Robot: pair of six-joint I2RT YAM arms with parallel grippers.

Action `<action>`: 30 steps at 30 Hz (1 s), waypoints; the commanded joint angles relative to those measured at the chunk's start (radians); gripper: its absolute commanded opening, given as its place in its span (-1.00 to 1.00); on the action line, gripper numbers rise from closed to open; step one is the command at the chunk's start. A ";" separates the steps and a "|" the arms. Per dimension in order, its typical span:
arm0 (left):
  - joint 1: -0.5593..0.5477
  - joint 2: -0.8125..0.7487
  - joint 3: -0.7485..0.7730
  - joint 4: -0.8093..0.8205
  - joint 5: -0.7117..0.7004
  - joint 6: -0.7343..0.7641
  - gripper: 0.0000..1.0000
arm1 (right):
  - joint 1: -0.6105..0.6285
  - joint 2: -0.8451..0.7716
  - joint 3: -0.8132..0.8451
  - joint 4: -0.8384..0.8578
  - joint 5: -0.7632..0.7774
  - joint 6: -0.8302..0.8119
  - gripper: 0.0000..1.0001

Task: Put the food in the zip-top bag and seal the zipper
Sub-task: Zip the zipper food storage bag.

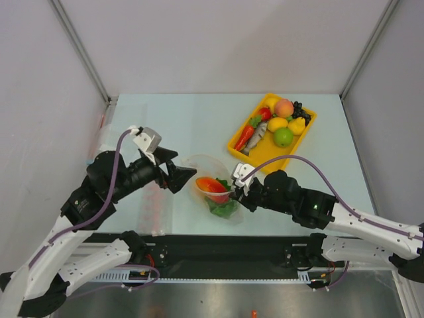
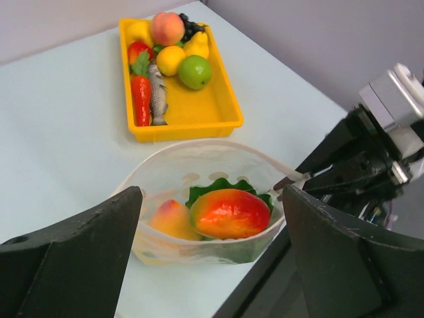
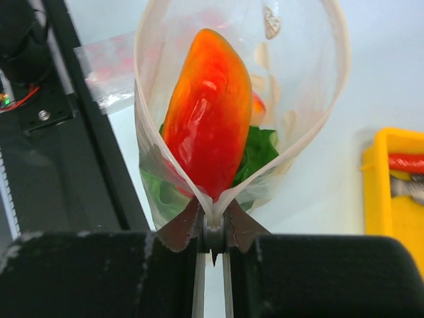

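The clear zip-top bag (image 1: 207,165) stands on the table with its mouth wide open. It holds a red-orange mango (image 1: 212,185), green lettuce (image 1: 224,207) and an orange-pink peach (image 2: 169,220). My right gripper (image 1: 237,187) is shut on the near right corner of the bag's mouth, pinching the end of the whitish zipper strip (image 3: 141,99). The right wrist view shows the mango (image 3: 209,116) and lettuce (image 3: 260,149) just beyond this gripper (image 3: 213,228). My left gripper (image 1: 185,173) is open and empty at the bag's left side. Its fingers (image 2: 86,245) stand wide apart in front of the bag (image 2: 199,149).
A yellow tray (image 1: 240,148) at the back right holds a peach (image 1: 283,107), a lemon (image 1: 277,124), a green apple (image 1: 283,137), a red carrot-like piece, a fish and dark grapes. A flat clear bag with red bits (image 1: 154,205) lies near the left front edge.
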 commanded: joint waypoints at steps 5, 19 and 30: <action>-0.005 0.122 0.000 0.087 0.394 0.382 0.82 | -0.023 -0.061 -0.015 0.076 -0.222 -0.087 -1.00; -0.064 0.278 0.085 0.003 0.620 0.781 1.00 | -0.025 -0.057 -0.009 0.030 -0.269 -0.084 -1.00; -0.142 0.375 0.105 -0.073 0.686 0.870 1.00 | 0.023 -0.064 -0.009 0.005 -0.204 -0.069 -1.00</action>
